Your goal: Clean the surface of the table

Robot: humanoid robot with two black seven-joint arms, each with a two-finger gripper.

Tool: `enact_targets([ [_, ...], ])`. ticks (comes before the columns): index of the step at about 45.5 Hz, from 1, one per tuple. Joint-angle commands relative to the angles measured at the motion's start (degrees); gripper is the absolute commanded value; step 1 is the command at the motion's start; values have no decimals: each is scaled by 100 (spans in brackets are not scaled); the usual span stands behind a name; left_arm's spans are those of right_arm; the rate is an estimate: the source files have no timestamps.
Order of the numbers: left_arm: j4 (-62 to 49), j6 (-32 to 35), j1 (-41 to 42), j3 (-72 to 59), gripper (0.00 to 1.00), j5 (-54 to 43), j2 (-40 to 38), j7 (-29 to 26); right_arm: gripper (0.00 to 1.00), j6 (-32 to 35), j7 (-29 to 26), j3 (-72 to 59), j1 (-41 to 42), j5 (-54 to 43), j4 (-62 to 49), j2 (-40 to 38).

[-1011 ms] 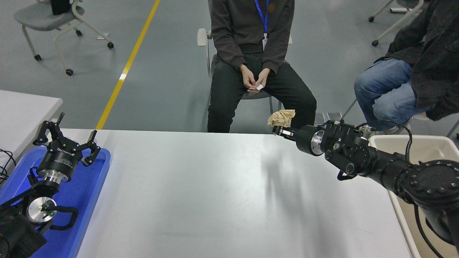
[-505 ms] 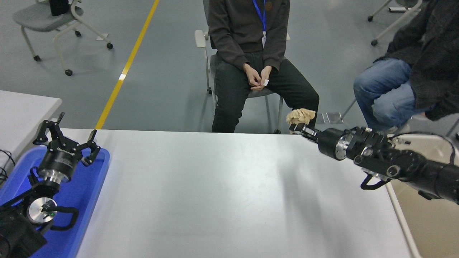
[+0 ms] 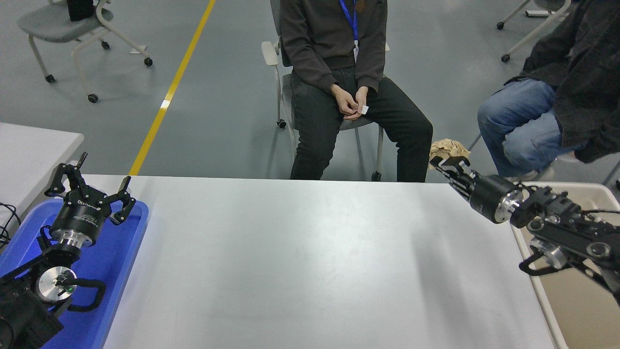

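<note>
Rightward across the far edge goes the right gripper (image 3: 448, 162): a second ago it hung over the table's far middle-right, half a second ago it had slid nearer the corner, and now it is at the far right corner, its arm drawn back toward the picture's right edge. Its jaws are clenched on a crumpled wad of tan paper (image 3: 446, 147), which has travelled with it and now shows just above the fingertips, beyond the table's far edge. The left gripper (image 3: 90, 186) has not shifted; it is parked at the lower left over the blue tray (image 3: 121, 261), its fingers spread wide and holding nothing.

The table surface (image 3: 300, 261) fills the lower middle of the view, a wide matte white-grey top with rounded corners, carrying soft shadows of the arm near its right side. A beige bin (image 3: 576, 295) stands just beside its right edge, under the right arm. A smaller white table (image 3: 34, 145) shows at the left edge behind the tray.

Beyond the table a person in dark clothes (image 3: 334, 58) sits on a chair with hands together on the lap; they have edged slightly since before. Another person in blue jeans (image 3: 528, 121) sits at the upper right. A yellow floor line (image 3: 172, 89) runs over the grey floor, and a wheeled grey chair (image 3: 63, 29) stands at the upper left.
</note>
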Motion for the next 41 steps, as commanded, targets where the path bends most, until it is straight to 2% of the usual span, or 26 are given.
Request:
enact_targets([
  [1, 0, 0, 0, 0, 100, 0, -4, 0, 0, -5, 17, 991, -714, 142, 149, -255],
  [19, 0, 0, 0, 0, 100, 0, 5, 0, 0, 39, 123, 1888, -1690, 142, 132, -598],
  [41, 0, 0, 0, 0, 100, 0, -4, 0, 0, 31, 246, 2020, -1866, 494, -140, -678],
])
